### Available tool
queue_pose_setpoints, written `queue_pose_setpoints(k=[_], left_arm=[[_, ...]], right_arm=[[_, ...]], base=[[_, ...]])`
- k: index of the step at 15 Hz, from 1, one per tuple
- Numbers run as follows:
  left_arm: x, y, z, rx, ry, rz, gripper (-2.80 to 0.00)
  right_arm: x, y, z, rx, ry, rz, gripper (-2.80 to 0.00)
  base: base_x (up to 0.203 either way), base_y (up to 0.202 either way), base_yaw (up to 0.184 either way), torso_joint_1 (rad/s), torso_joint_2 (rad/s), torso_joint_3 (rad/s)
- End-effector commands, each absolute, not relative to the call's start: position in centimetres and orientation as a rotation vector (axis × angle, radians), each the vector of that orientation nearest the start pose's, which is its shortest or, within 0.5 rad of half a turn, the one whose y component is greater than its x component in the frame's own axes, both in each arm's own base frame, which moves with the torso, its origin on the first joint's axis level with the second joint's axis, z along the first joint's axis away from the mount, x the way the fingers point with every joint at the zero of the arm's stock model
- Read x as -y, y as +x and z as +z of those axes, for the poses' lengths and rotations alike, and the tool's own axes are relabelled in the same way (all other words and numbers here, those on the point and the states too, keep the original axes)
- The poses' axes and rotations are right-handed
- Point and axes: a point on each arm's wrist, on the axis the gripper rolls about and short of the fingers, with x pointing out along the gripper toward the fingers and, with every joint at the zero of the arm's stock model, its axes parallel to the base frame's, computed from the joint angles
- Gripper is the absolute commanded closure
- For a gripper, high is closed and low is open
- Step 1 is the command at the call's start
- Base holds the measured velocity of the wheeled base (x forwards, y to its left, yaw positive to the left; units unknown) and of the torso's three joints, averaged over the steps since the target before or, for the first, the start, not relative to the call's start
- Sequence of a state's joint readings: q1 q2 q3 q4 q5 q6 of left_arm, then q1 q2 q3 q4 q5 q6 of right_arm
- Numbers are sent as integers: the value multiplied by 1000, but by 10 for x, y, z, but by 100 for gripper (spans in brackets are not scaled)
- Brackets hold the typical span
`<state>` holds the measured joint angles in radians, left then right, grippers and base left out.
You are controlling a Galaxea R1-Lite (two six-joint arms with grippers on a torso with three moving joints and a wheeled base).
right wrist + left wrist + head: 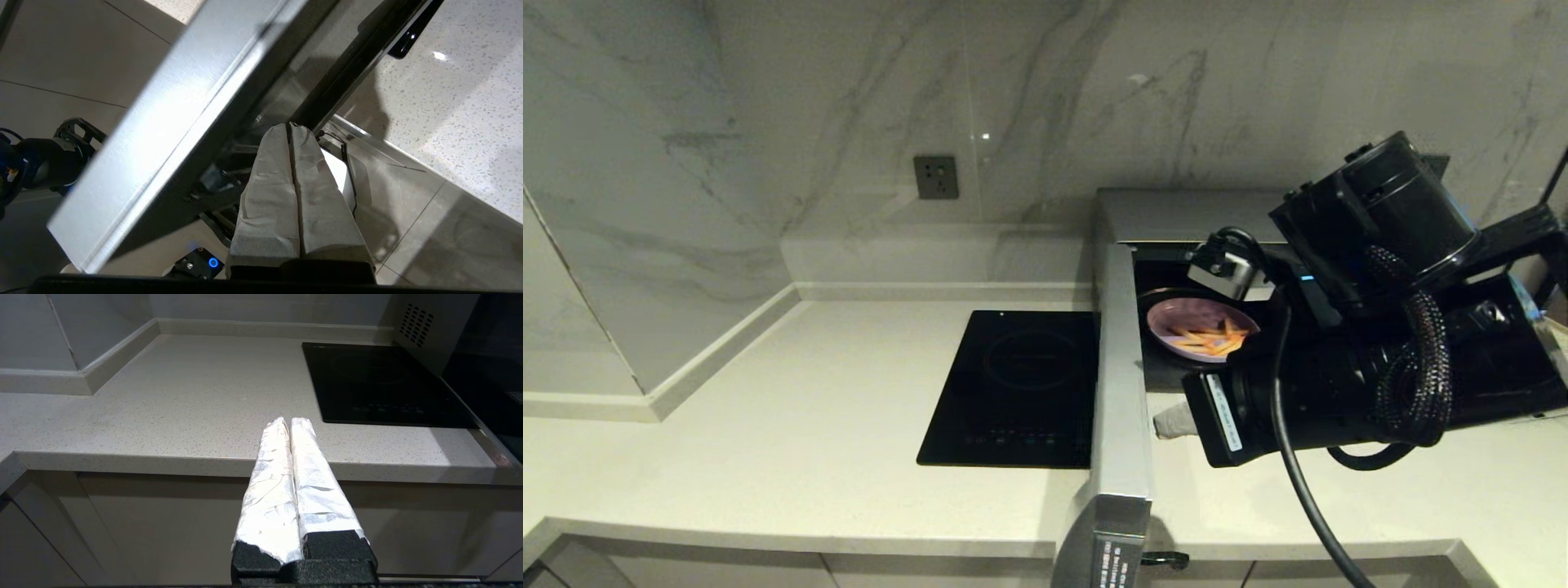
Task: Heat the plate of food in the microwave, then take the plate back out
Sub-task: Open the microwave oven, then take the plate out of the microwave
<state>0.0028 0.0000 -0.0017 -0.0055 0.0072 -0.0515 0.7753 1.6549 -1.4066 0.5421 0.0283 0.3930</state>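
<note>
— So, where is the plate of food (1199, 328) right now?

— Inside the microwave (1176, 214), lying flat in the open cavity. The microwave door (1121, 384) is swung wide toward the robot, standing edge-on beside the black cooktop (1017, 390).

— And the arms?

— The right arm reaches across the front of the oven. Its right claw (291, 130) has both wrapped fingers pressed together, holding nothing, with the tips close against the door's inner face near the bottom of the opening. I can't tell whether they actually touch it. The left claw (289, 422) is pinched closed too and empty, parked above tabletop height before the tabletop (184, 396) edge, well apart from the oven.

— Which step would you call this?

— Hard to settle. With the door open and the plate inside, it is either about to be shut for heating or just opened for taking out. The closed fingers against the door suggest door work rather than a grasp.

— What does the next move need?

— If closing, a steady push on the door, clear of the plate. If retrieving, the fingers must spread first.
</note>
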Motion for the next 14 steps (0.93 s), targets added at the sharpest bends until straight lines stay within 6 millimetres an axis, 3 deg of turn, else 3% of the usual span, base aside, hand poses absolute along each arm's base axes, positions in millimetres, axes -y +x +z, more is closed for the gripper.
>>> queue_pose_setpoints(k=[1, 7, 11, 14], left_arm=[[0, -23, 77, 8, -52, 11, 0], [0, -23, 77, 8, -52, 11, 0], [0, -23, 77, 8, -52, 11, 0], [0, -23, 77, 8, -52, 11, 0]], right_arm=[[-201, 203, 252, -903, 52, 591, 0], [-198, 205, 249, -894, 63, 496, 0], [-187, 227, 246, -863, 314, 223, 0], [-163, 242, 247, -838, 477, 72, 0]], base=[[0, 0, 0, 0, 0, 0], [0, 0, 0, 0, 0, 0], [0, 0, 0, 0, 0, 0], [0, 0, 0, 0, 0, 0]])
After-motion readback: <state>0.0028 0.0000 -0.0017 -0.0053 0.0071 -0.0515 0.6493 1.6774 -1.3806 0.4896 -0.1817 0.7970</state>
